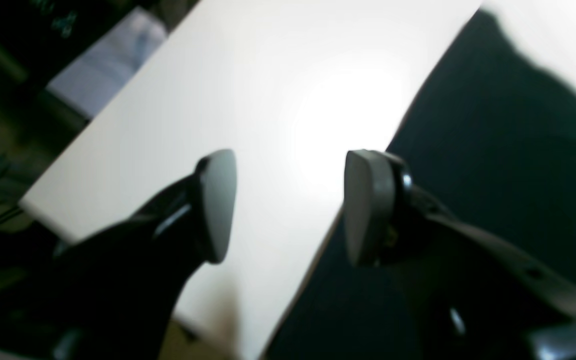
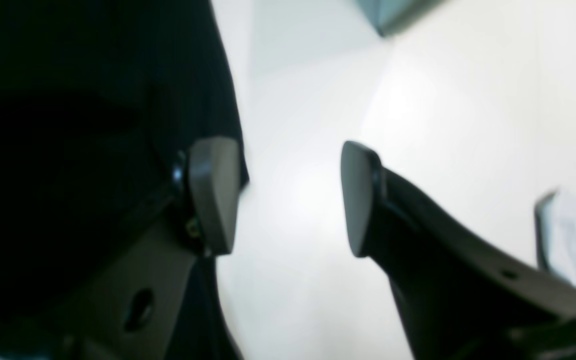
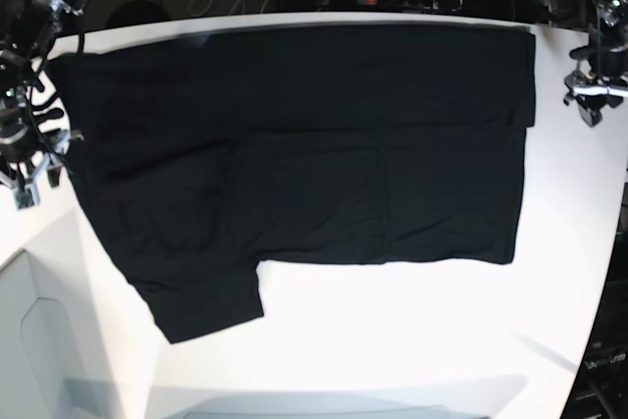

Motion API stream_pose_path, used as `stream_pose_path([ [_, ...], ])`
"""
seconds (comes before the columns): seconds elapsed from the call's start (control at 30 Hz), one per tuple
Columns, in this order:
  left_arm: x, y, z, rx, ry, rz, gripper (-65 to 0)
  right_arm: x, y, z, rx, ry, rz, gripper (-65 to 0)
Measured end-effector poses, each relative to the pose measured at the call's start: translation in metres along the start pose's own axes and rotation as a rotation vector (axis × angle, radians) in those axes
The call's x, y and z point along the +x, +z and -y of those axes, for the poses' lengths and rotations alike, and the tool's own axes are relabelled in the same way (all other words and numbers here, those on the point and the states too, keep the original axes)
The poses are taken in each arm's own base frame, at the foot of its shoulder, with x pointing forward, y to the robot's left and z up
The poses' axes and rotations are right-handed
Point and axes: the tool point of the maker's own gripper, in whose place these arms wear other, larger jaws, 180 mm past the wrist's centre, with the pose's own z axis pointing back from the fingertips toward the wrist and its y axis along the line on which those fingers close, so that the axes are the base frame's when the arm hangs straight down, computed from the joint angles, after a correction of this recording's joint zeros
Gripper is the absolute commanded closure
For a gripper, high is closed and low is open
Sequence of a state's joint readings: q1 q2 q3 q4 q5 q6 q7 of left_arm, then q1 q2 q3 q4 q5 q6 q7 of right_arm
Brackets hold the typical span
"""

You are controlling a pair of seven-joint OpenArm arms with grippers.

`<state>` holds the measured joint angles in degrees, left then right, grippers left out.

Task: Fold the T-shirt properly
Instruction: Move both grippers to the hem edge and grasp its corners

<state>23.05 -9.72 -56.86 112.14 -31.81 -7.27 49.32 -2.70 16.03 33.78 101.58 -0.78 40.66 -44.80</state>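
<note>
The table (image 3: 412,340) is lying white under everything. The T-shirt (image 3: 324,144) is spreading black across its far half, plain side showing, one sleeve (image 3: 201,296) sticking out toward the near left in the base view. The right gripper (image 2: 290,197) is hanging at the shirt's edge, jaws apart, gripping nothing. The left gripper (image 1: 290,205) is hovering beside the opposite edge, jaws likewise apart and empty.

Left claw (image 1: 288,205), wrist view: both pads (image 1: 218,200) parted with a wide gap, nothing between them. Right claw (image 2: 288,197), wrist view: pads (image 2: 213,192) likewise spread apart, gripping nothing. Base view: the two arms sit at opposite side edges, claws raised.
</note>
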Motion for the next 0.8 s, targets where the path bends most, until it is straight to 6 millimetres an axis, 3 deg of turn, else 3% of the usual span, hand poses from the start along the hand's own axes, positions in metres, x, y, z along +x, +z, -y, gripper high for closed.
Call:
stream_pose_path([
  [0.2, 0.047, -0.017, 0.024, -0.052, 0.05, 0.125, -33.3, 0.035, -0.038, -0.022, 0.095, -0.028, 0.037, -33.1],
  [0.27, 0.067, -0.026, 0.041, -0.098, 0.061, 0.176, -33.4, 0.045, -0.055, -0.026, 0.131, -0.057, 0.037, -33.1],
  [0.37, 0.076, -0.045, 0.067, -0.167, 0.091, 0.172, -39.8, 0.063, -0.081, -0.03, 0.186, -0.121, 0.04, -33.1],
  [0.5, 0.072, -0.079, 0.094, -0.173, 0.024, 0.118, -50.6, 0.086, -0.112, -0.042, 0.265, -0.185, 0.055, -33.3],
  [0.6, 0.056, -0.105, 0.119, -0.193, -0.021, 0.042, -52.2, 0.104, -0.127, -0.059, 0.323, -0.216, 0.126, -33.3],
  [0.7, 0.047, -0.131, 0.135, -0.205, -0.02, 0.019, -52.2, 0.104, -0.14, -0.078, 0.368, -0.254, 0.16, -33.3],
  [0.8, 0.027, -0.154, 0.15, -0.228, -0.041, -0.003, -52.2, 0.092, -0.154, -0.082, 0.337, -0.322, 0.155, -33.3],
])
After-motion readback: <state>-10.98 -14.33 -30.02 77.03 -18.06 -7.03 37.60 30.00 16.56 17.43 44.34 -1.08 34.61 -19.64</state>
